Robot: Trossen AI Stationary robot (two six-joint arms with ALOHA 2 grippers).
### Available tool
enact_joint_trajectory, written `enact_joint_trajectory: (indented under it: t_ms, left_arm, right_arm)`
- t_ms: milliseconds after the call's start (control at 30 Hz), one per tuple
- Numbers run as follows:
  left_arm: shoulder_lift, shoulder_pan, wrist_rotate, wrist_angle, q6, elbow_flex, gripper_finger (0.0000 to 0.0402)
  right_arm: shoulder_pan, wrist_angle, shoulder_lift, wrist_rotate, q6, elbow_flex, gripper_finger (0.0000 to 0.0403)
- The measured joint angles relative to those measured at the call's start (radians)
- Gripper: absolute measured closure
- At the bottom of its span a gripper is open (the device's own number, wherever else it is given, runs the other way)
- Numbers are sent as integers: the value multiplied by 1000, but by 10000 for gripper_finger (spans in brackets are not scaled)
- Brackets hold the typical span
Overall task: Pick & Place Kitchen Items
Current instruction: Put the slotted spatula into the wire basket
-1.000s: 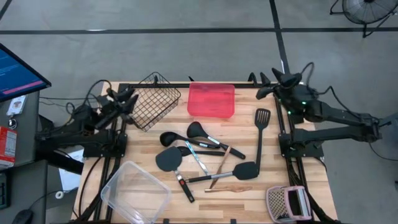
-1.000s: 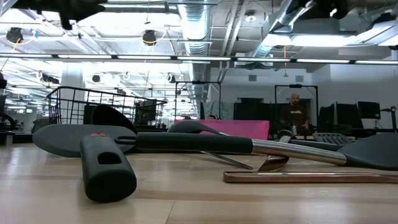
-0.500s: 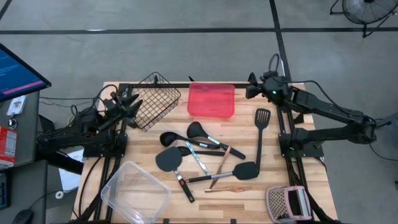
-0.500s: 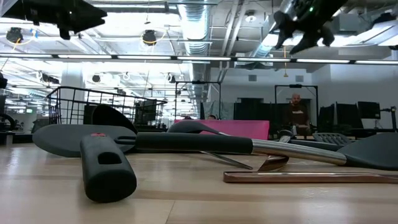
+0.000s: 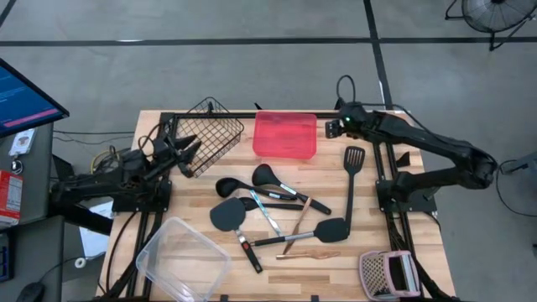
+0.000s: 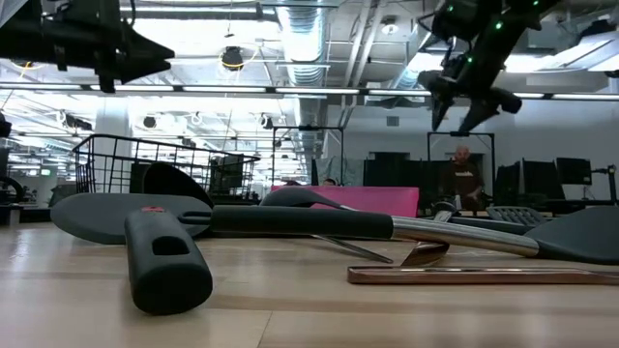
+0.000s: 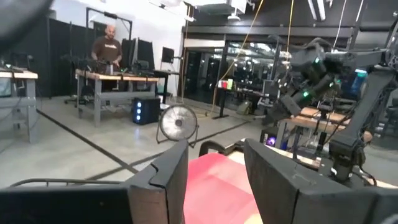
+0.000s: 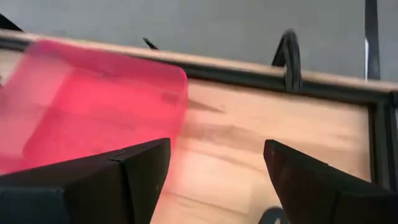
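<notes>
Several black long-handled utensils [image 5: 268, 205], slim silver pieces and tan sticks [image 5: 312, 252] lie loose on the wooden table's middle. A black slotted turner [image 5: 352, 164] lies apart at the right. My left gripper [image 5: 191, 149] is open and empty, above the table's left edge beside the black wire basket [image 5: 210, 134]. My right gripper [image 5: 329, 127] is open and empty, high above the table's far right, next to the red tray [image 5: 285, 136]. The tray also shows in the right wrist view [image 8: 81, 99].
A clear plastic tub [image 5: 183, 260] stands at the near left corner. A pinkish mesh item with a white part [image 5: 388, 273] lies at the near right corner. A person [image 6: 461, 179] stands in the room far behind the table.
My right gripper has swung from beyond the table's far right corner toward the table's left, coming beside the red tray, and has come lower. My left gripper has come lower, staying at the table's left beside the basket.
</notes>
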Motion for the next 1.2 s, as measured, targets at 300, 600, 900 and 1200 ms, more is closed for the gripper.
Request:
enact_joint_trajectory:
  t_ms: [300,600,900,1200]
  left_arm:
    - [0,0,-2,150,-27,-110,262]
    - [2,0,-13,172,-53,-131,262]
    - [2,0,-16,172,-72,-131,262]
    - [2,0,-16,171,-75,-131,262]
  right_arm:
    - [-38,-148,73,-30,121,0,143]
    - [-49,-265,178,-84,171,0,143]
    - [-24,-352,319,-184,222,0,143]
    - [59,-412,404,-241,279,0,143]
